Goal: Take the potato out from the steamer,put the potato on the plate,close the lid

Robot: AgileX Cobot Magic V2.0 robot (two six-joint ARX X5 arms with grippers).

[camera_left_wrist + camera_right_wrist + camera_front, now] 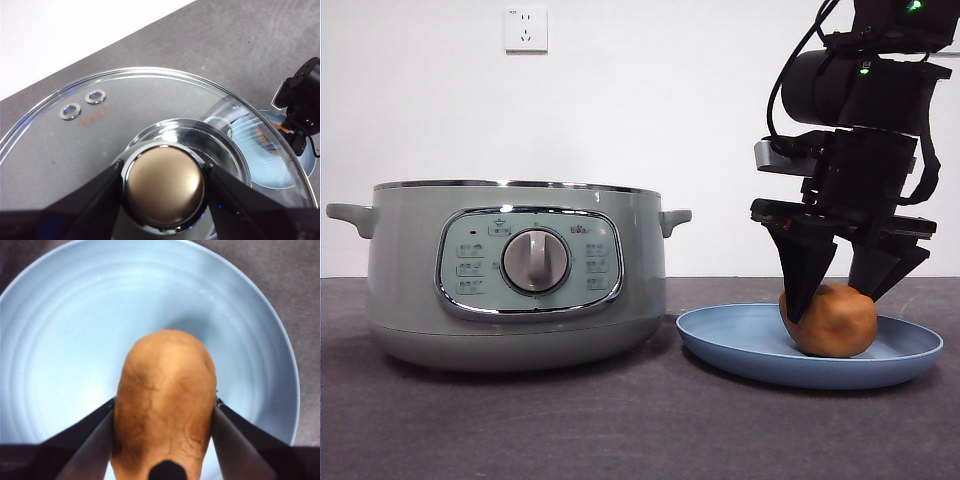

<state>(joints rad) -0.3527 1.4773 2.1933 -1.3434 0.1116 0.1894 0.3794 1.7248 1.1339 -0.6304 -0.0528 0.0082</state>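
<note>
The orange-brown potato (pixel 830 320) (pixel 165 395) rests on the light-blue plate (pixel 740 350) (pixel 60 340), to the right of the steamer. My right gripper (pixel 837 305) (pixel 164 405) comes down from above, its jaws pressed against both sides of the potato. The sage-green steamer (pixel 410 270) stands at the left with no lid on it. The glass lid (pixel 75 145) appears only in the left wrist view, where my left gripper (pixel 164 170) is shut on its knob (pixel 164 187). Through the glass I see the plate (pixel 272 165) and the right arm's gripper (pixel 300 110).
The dark grey table (pixel 620 430) runs in front of the pot and the plate. A white wall with a socket (pixel 525 28) stands behind. The steamer's right handle (pixel 675 217) is close to the plate's left rim.
</note>
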